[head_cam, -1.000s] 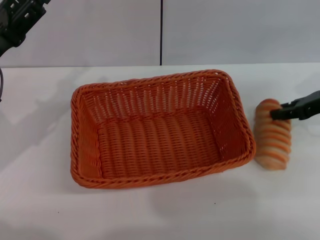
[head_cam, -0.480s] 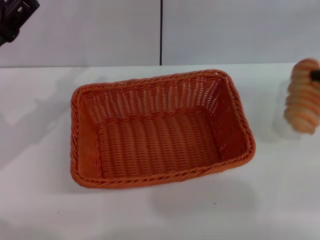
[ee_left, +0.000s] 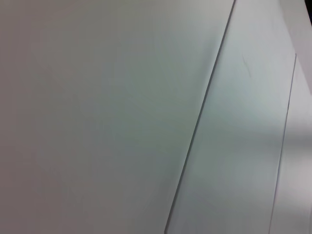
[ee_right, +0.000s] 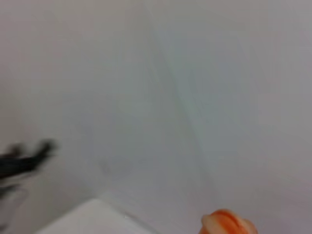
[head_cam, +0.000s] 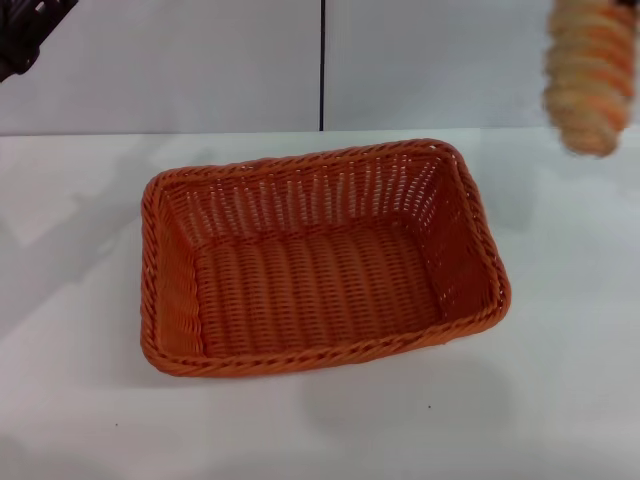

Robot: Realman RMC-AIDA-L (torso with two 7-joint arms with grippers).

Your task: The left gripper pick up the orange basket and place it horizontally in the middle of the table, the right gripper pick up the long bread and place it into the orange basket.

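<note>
The orange basket lies lengthwise and empty in the middle of the white table. High at the right edge of the head view, the long bread hangs in the air, well above the table and right of the basket. It is carried by my right gripper, whose claw is past the frame's edge. One end of the bread shows in the right wrist view. My left gripper is raised in the far left corner, away from the basket, and only part of it shows.
A pale wall with a dark vertical seam stands behind the table. The left wrist view shows only wall panels. A dark blurred shape sits far off in the right wrist view.
The long bread has risen off the table beside the basket's right end to high at the right edge. The left arm has pulled further into the top left corner. The basket has not moved.
</note>
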